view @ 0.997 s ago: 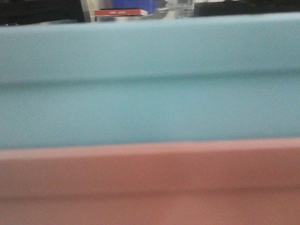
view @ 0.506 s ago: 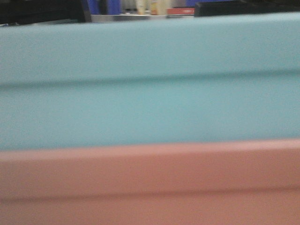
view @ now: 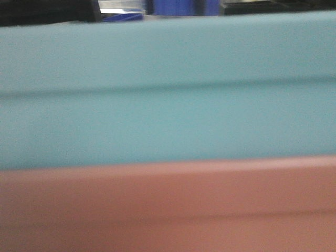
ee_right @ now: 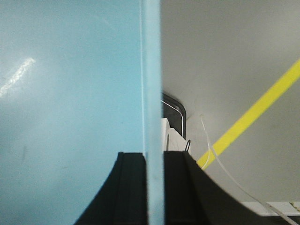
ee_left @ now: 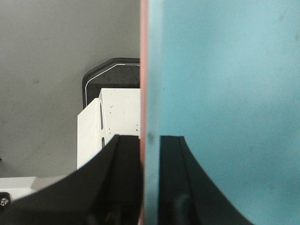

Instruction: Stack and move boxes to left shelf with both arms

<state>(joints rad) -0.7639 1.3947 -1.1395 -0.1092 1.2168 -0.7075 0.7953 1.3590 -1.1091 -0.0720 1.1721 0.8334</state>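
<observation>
The two boxes fill the front view, the sky-blue box [view: 168, 94] nested in the salmon-pink box [view: 168, 210] below it. My left gripper [ee_left: 150, 140] is shut on the stacked left walls, with the pink rim [ee_left: 143, 70] outside and the blue box [ee_left: 225, 93] inside. The right gripper [ee_right: 153, 157] is shut on the right wall of the blue box [ee_right: 70, 93]. The stack hangs above the grey floor. No left shelf shows in any view.
Below the boxes lies grey floor [ee_left: 47, 70] with a yellow line [ee_right: 253, 117] to the right. The robot's white base [ee_left: 112, 117] sits under the stack. Dark blue bins [view: 178, 6] show blurred above the blue rim.
The boxes stay fixed in the front view, while the background strip above them slides rightward; the red item has gone and blue bins have come in. Both grips hold.
</observation>
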